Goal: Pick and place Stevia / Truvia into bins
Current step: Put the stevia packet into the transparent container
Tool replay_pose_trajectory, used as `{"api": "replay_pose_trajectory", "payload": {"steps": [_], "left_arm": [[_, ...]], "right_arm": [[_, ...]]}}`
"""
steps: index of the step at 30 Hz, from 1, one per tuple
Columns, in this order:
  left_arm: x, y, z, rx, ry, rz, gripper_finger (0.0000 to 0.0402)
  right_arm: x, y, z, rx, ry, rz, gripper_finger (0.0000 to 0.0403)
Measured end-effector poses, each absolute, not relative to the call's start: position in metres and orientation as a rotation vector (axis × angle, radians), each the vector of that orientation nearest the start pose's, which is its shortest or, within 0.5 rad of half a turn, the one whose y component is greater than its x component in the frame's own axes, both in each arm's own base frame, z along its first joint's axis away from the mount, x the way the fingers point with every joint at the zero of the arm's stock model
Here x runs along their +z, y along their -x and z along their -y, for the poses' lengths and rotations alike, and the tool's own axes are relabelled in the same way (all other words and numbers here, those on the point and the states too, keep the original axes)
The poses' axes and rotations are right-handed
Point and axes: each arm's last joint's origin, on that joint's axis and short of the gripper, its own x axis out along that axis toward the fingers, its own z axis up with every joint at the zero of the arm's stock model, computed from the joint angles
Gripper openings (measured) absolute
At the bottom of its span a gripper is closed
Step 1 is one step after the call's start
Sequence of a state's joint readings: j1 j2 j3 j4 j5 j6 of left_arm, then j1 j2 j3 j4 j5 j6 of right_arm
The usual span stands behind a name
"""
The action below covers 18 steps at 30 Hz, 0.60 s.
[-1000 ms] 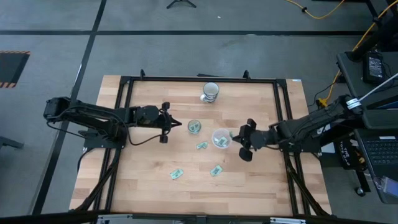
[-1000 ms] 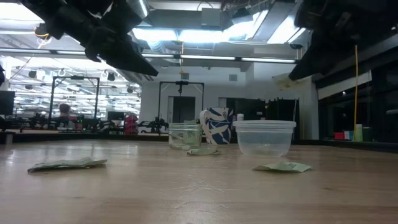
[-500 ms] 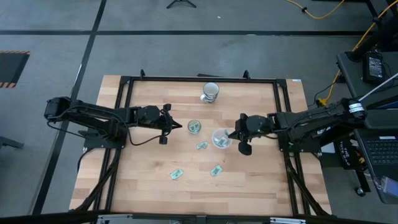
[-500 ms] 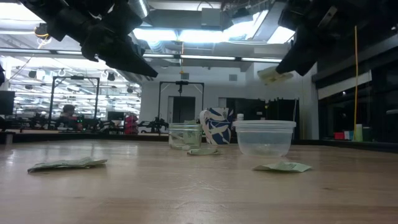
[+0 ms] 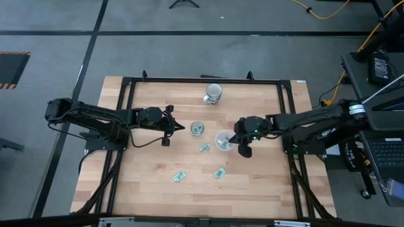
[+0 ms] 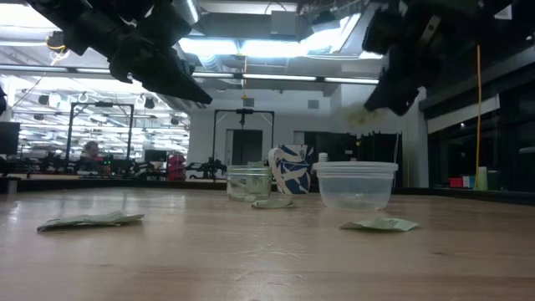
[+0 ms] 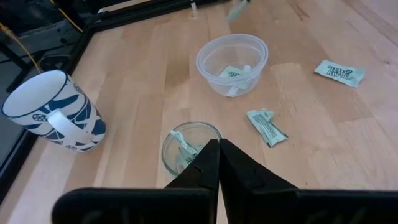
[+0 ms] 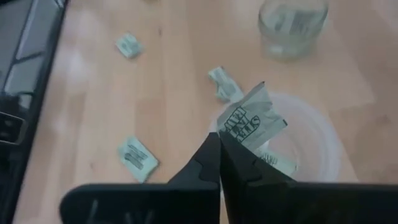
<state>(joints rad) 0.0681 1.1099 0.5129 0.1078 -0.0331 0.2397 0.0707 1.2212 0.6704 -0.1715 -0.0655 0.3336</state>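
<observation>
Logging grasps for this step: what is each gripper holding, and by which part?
The right gripper pinches a Stevia packet by one bottom corner, above the clear plastic bowl. The left gripper holds nothing, fingers shut.

Two dark, near-black arms are seen, each built of slim jointed segments on a bulkier base. A dark cable is looped under the left arm, and a pale band is carried near the elbow of the right arm. Each gripper is ended by two black, tapering, wedge-shaped fingers fixed to a broad black crossbar.
</observation>
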Motion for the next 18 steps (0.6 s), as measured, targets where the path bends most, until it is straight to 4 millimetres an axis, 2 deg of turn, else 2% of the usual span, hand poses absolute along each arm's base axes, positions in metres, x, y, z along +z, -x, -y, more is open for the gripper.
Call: {"api": "replay_pose_trajectory", "payload": {"steps": [7,18], "left_arm": [[0.206,-0.224,-0.016,0.040,-0.226,-0.501,0.0002],[0.206,-0.223,-0.016,0.035,-0.244,-0.509,0.0003]], "right_arm": [[0.188,-0.255,-0.013,-0.031,-0.323,-0.812,0.0000],[0.172,-0.266,-0.011,-0.025,-0.308,-0.822,0.0000]]}}
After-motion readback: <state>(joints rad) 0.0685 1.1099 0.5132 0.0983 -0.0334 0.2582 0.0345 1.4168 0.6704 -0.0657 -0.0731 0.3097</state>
